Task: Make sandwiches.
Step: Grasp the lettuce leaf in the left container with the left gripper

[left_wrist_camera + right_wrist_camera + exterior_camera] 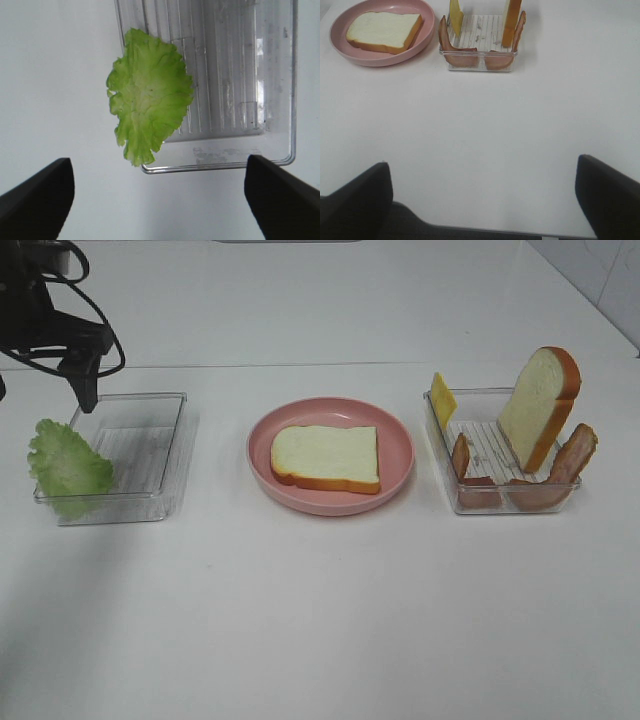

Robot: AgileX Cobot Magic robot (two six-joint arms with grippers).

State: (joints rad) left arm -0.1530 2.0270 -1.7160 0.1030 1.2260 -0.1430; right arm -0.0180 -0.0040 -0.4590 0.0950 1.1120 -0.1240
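Lettuce step in hand: bread slice flat on plate, nothing on top. Wide, empty left claw above lettuce draped over tray rim. Wide right claw over desk. Next: lower, pinch leaf, carry to bread.

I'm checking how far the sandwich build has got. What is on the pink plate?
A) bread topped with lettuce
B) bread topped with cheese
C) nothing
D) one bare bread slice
D: a single bread slice lies flat on the pink plate with nothing on it; the lettuce drapes over the edge of the left tray and the cheese stands in the right tray.
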